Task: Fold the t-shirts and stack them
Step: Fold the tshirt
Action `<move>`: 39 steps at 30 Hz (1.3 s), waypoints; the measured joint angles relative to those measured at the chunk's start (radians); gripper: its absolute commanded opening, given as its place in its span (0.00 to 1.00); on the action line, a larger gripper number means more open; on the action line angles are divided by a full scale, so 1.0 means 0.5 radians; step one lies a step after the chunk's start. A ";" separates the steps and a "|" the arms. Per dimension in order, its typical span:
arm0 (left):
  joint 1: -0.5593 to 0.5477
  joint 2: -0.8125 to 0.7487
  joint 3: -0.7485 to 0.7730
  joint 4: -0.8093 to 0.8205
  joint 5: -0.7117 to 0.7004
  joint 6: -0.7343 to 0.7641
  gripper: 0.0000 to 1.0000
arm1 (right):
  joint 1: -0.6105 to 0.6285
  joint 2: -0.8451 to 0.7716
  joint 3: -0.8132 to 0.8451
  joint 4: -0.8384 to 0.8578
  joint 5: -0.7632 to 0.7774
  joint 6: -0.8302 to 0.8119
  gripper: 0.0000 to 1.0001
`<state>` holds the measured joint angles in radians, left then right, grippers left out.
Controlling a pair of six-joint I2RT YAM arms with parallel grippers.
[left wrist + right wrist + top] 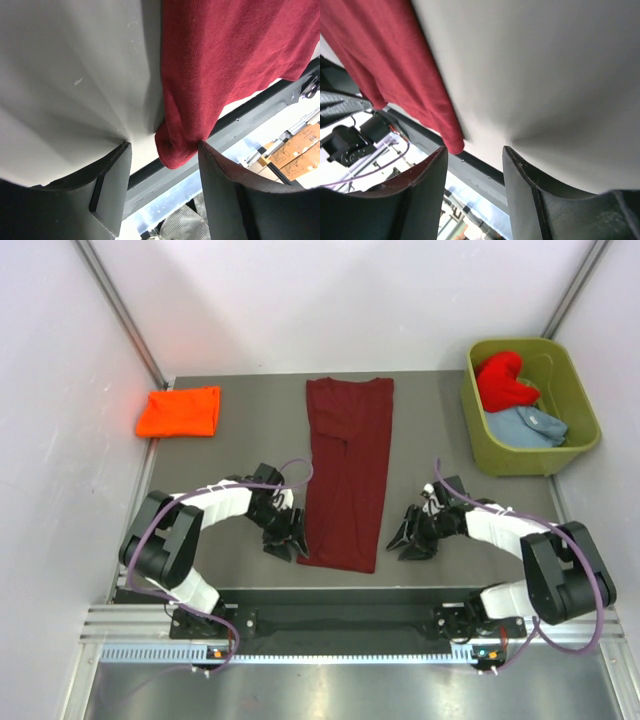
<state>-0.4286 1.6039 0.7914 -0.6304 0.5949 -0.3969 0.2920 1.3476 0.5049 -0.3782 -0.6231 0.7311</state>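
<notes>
The dark maroon t-shirt point(346, 472) lies folded into a long strip down the middle of the table. My left gripper point(291, 536) is open at its near left corner; in the left wrist view that corner point(175, 150) sits between the fingers, touching the right one. My right gripper point(407, 536) is open just right of the near right corner point(451, 142), with nothing between its fingers. The bright orange t-shirt point(180, 411) lies folded at the far left. The bright red t-shirt point(503, 380) and the pale grey-blue t-shirt point(527, 427) lie in the tub.
The olive-green plastic tub point(479, 425) stands at the far right corner. White walls close the table on three sides. The dark front rail point(340, 625) runs along the near edge by the arm bases.
</notes>
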 measured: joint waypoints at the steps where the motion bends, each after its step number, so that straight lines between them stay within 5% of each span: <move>1: 0.000 -0.005 -0.004 0.009 -0.001 -0.003 0.61 | 0.022 0.011 0.000 0.016 -0.008 0.011 0.48; 23: 0.004 -0.004 -0.009 0.115 0.005 -0.054 0.57 | 0.329 0.361 0.083 0.365 -0.180 0.265 0.45; 39: 0.004 0.018 -0.008 0.175 0.037 -0.095 0.47 | 0.436 0.417 0.128 0.394 -0.110 0.269 0.28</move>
<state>-0.4267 1.6131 0.7872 -0.5426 0.6136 -0.4446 0.5098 1.5562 0.5690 -0.1814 -0.6781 0.8658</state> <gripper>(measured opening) 0.505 0.318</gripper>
